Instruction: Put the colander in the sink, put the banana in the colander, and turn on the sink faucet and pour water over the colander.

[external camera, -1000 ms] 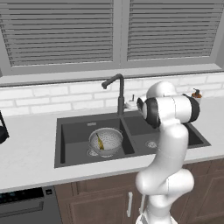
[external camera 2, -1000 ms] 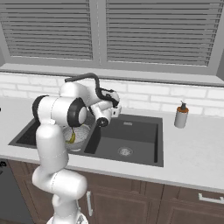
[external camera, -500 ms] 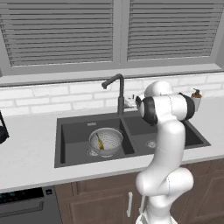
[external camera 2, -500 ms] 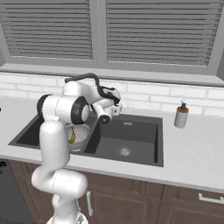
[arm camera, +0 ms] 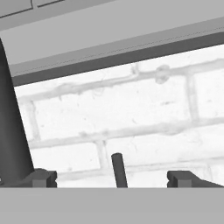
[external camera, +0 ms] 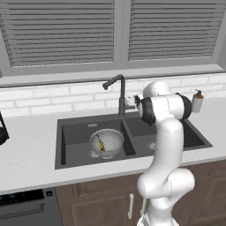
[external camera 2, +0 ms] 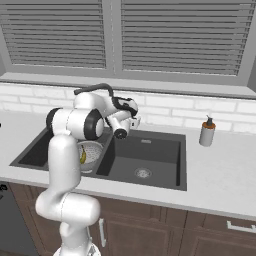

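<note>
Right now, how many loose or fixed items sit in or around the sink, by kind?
Colander: 1
Banana: 1, lying inside the colander
Faucet: 1
Soap dispenser: 1
Total: 4

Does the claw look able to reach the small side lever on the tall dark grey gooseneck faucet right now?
Probably yes. The open claw sits right at the faucet, and in the hand view the thin dark lever stands between its fingertips with only white brick wall behind; nothing blocks it.
</note>
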